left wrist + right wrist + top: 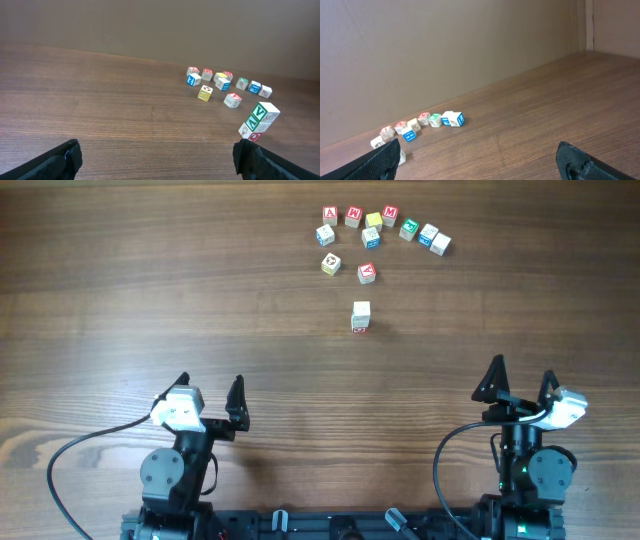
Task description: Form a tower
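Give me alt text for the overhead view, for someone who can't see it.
A tower of three letter cubes stands alone on a wooden table, in front of a loose cluster of cubes. The left gripper and right gripper rest at the near edge, jaws open, holding nothing.

**Three-cube tower stands by itself on the tabletop**

The tower (361, 317) stands upright on the wooden tabletop (150, 280), apart from the loose letter cubes (375, 230) clustered toward the far edge. The left pincer (210, 385) and right pincer (522, 370) gape wide near the arms' edge, holding nothing.
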